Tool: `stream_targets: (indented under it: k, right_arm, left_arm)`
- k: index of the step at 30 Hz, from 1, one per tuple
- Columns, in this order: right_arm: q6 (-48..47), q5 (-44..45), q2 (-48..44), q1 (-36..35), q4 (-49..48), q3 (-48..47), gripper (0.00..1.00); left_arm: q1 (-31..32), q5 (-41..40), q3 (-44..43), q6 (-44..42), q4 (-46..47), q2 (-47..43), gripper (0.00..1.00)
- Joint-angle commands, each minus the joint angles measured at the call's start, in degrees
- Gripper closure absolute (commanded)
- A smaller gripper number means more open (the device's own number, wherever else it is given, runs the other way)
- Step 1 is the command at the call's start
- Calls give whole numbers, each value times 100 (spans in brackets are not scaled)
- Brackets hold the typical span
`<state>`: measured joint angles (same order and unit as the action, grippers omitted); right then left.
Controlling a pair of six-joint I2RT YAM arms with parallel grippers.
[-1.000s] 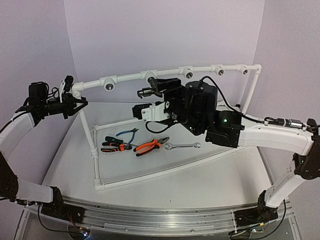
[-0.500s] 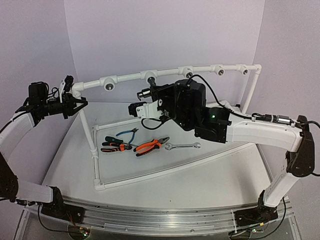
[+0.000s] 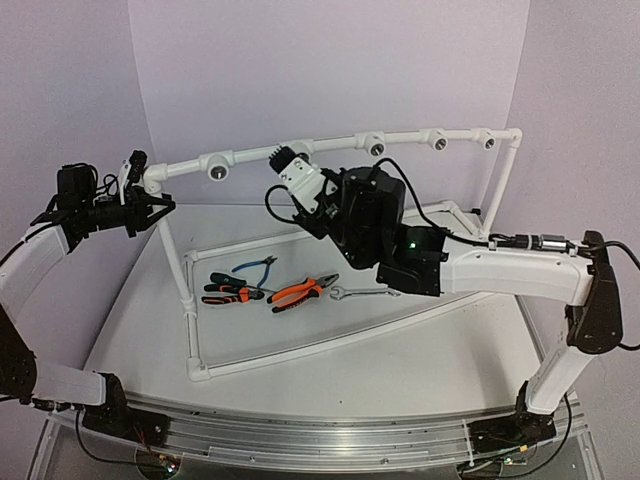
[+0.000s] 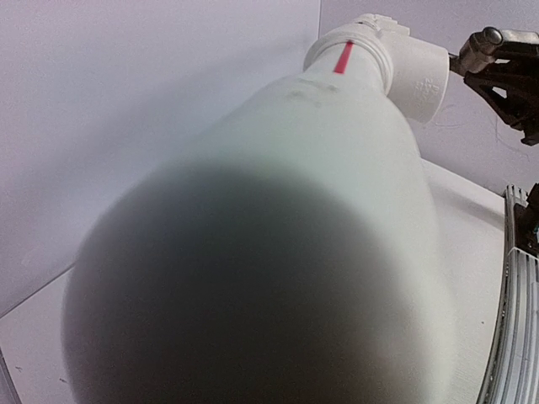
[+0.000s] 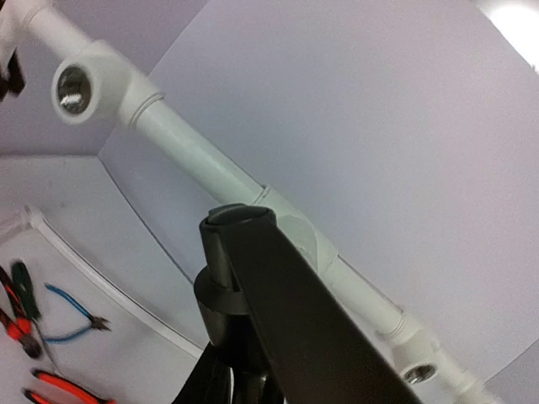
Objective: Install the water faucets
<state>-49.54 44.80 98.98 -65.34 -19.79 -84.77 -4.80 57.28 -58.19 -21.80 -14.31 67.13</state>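
Installation looks barely begun: the right gripper (image 3: 289, 167) appears clenched on the dark faucet (image 5: 240, 217), held at a tee (image 5: 295, 227) on the pipe frame's (image 3: 250, 156) top rail. Other sockets (image 3: 377, 147) along that rail gape empty. The left gripper (image 3: 150, 205) sits at the frame's left corner; whether it grasps anything I cannot tell.

My gripper (image 5: 237, 246) clasps the dark tap (image 5: 212, 295), with one finger (image 5: 312, 337) crossing in front of it. Just past my fingertips, the tap's end meets a tee fitting (image 5: 293, 229) on the white pipe (image 5: 194, 151). Below and left of me lie blue-handled pliers (image 5: 72, 316) and orange-handled pliers (image 5: 63, 389).
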Motion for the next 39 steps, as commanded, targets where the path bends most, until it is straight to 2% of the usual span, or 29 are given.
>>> stream_targets:
  k: [1, 11, 15, 22, 26, 28, 30, 32, 35, 36, 37, 39]
  right_arm:
    - [4188, 607, 61, 120, -509, 392, 100]
    - [11164, 718, 40, 116, -587, 1187, 100]
    - [12394, 368, 159, 118, -614, 1060, 100]
    - [15089, -289, 119, 123, -960, 1246, 100]
    - [15559, -771, 208, 119, -1448, 1254, 98]
    - [15620, -863, 237, 122, -1591, 1292, 86]
    - [15651, -874, 211, 126, -1723, 1394, 68]
    - [15585, -894, 155, 125, -1816, 1489, 45]
    - [15345, -972, 89, 120, -2086, 1588, 24]
    - [15270, -1026, 81, 117, -2224, 1623, 12]
    - [15215, -1090, 89, 119, -2364, 1653, 4]
    - [15139, -1300, 124, 123, -2687, 1742, 2]
  left_arm:
    - [405, 170, -8, -372, -310, 27, 100]
    - [410, 188, 52, -355, -234, 28, 100]
    - [410, 204, 80, -353, -200, 33, 100]
    - [410, 220, 101, -338, -161, 11, 100]
    - [418, 237, 114, -333, -139, 11, 100]
    - [425, 241, 116, -326, -126, 16, 100]
    - [428, 245, 119, -325, -110, 11, 100]
    - [431, 237, 126, -332, -124, 8, 100]
    - [436, 221, 128, -389, -176, 10, 100]
    - [436, 217, 137, -399, -177, 11, 100]
    - [436, 218, 145, -403, -178, 13, 100]
    - [436, 231, 158, -405, -165, 16, 100]
